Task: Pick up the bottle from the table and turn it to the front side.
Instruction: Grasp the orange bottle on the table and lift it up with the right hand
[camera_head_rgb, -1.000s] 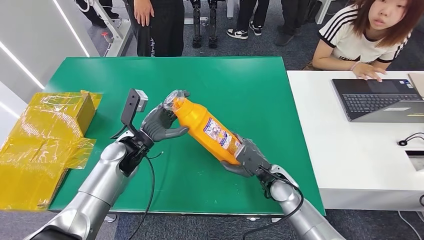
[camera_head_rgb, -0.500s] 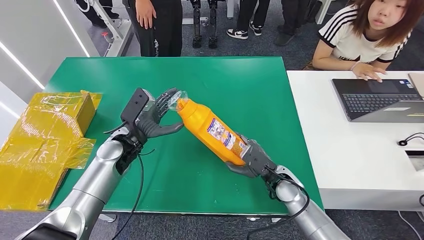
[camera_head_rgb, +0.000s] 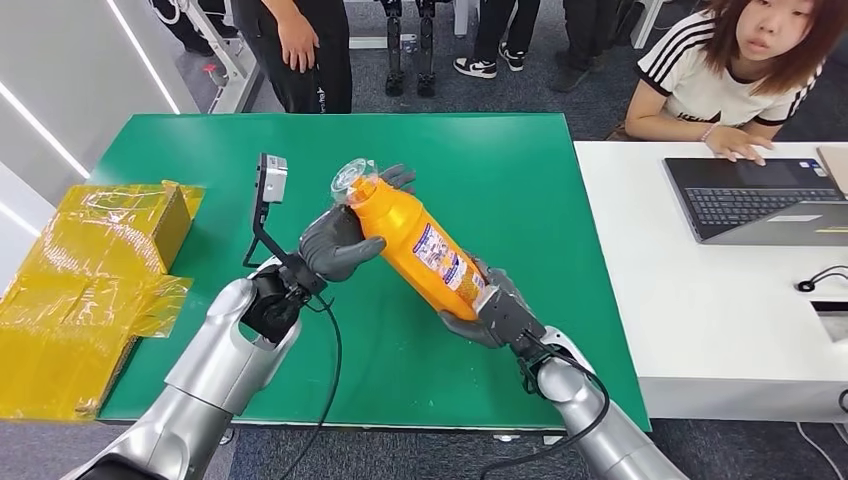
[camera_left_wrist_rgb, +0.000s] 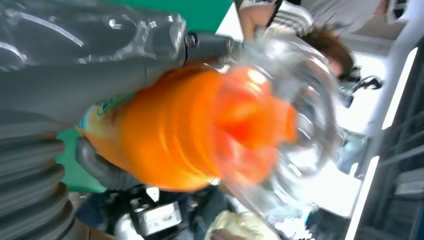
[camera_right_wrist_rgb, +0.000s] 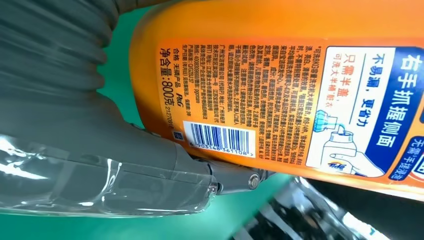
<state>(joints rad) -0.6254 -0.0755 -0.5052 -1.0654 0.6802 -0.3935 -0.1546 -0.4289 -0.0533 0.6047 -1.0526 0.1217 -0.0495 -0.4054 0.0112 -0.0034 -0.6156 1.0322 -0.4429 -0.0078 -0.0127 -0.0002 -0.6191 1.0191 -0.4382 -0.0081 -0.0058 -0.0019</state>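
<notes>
Orange bottle gripped by both hands, left hand, right hand; label "净含量:800克", barcode.

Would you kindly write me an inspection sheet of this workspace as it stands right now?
Surface: green table, bare around the work.
Job's things: orange bottle held tilted above the table, clear cap end toward the far side; barcode label faces the right wrist camera.
Clutter: yellow wrapped boxes at the table's left edge.
Hands: left hand grips the neck end; right hand grips the base end.
Cables: black cable along the left arm.
Surroundings: white desk with laptop; a seated person, others standing.
</notes>
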